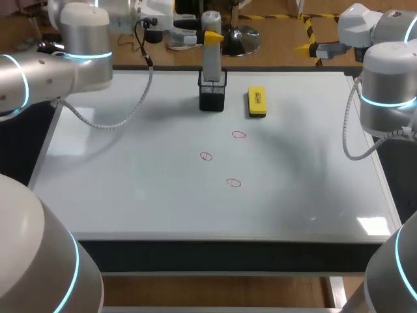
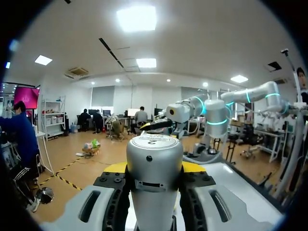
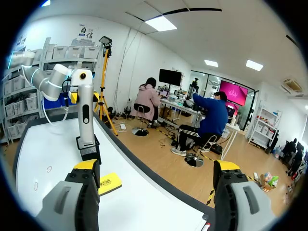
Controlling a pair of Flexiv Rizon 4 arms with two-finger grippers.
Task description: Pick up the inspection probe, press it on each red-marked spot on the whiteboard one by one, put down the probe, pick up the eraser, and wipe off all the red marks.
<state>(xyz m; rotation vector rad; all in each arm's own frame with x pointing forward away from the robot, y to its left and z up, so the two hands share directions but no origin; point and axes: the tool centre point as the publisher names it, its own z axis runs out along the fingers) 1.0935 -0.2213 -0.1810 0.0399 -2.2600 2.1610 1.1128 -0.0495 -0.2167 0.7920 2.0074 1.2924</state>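
Note:
The grey inspection probe [image 1: 211, 62] stands upright in a black mesh holder [image 1: 212, 96] at the back of the whiteboard [image 1: 130, 182]. My left gripper [image 1: 213, 37] is shut on the probe's upper part; in the left wrist view the probe [image 2: 154, 163] fills the gap between the yellow-tipped fingers [image 2: 191, 167]. Three red circles [image 1: 239, 135] [image 1: 206, 156] [image 1: 234, 182] are drawn mid-board. A yellow eraser [image 1: 257, 102] lies flat right of the holder. My right gripper [image 3: 156, 166] stands open and holds nothing off the board's back right, with probe [image 3: 85, 113] and eraser [image 3: 109, 183] ahead of it.
My left arm [image 1: 58, 65] comes in over the back left corner with a cable [image 1: 124, 114] hanging above the board. My right arm [image 1: 388, 91] stands at the right edge. The board's dark front edge [image 1: 215, 251] runs across the near side.

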